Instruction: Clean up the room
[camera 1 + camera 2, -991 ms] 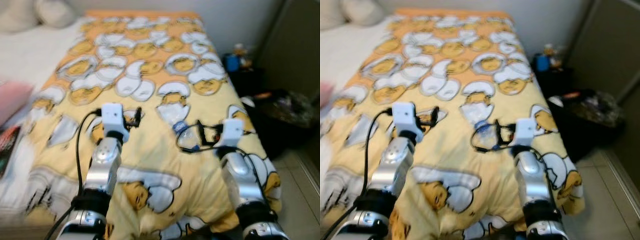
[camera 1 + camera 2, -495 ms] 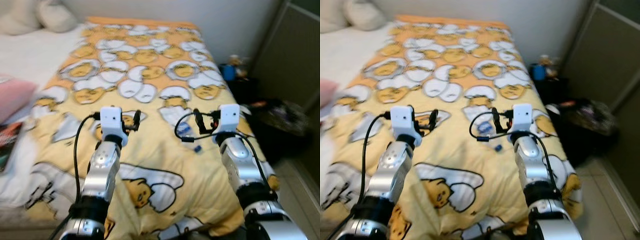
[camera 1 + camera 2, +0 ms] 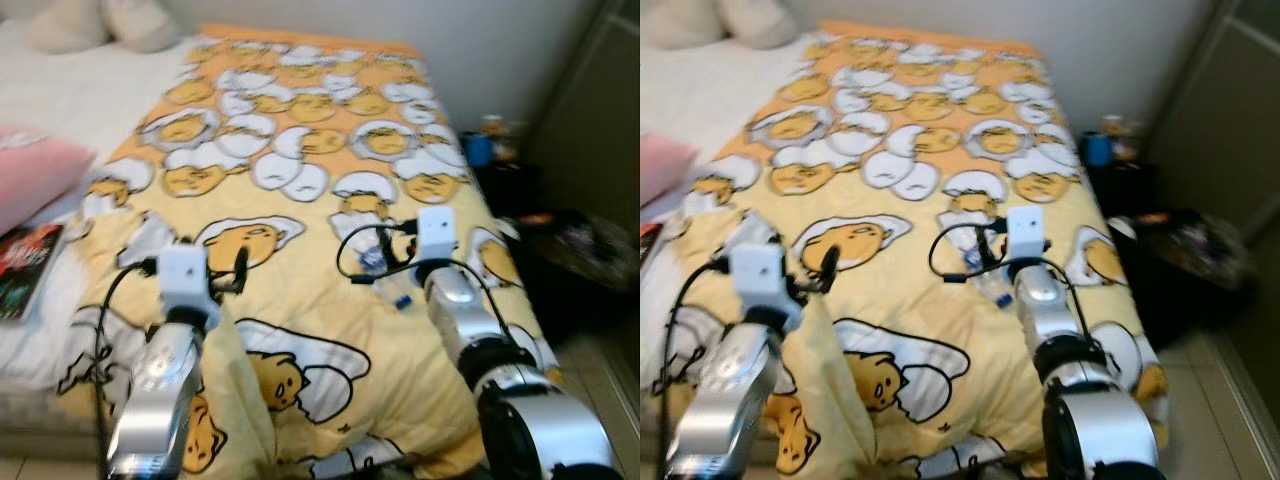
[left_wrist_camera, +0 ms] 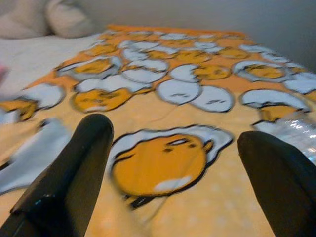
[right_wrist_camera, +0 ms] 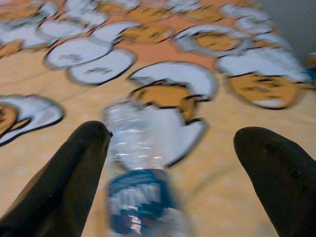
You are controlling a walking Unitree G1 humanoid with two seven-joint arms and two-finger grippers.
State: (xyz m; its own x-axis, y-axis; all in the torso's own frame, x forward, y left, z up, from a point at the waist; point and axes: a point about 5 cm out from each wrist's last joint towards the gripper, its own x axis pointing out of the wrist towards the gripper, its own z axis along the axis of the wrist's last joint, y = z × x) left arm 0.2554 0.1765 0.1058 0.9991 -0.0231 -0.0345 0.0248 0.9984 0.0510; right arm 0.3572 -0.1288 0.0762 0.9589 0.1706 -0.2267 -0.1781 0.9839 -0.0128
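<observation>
1. Pink pillow & dark book at far left on white sheet.
2. Left gripper above yellow egg-print blanket — fingers spread wide, holding nothing.
3. Right gripper wide open; clear plastic bottle lying on blanket between fingers, blue label.
4. Dark clutter beside bed, far right.

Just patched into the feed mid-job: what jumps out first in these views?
The yellow egg-character blanket covering the bed dominates. On it, just ahead of the right claw, lies a clear plastic bottle with a blue label, between that claw's open fingers but not gripped. The left claw hangs open over the blanket nearer the robot, and a pink pillow lies at the bed's left edge.
</observation>
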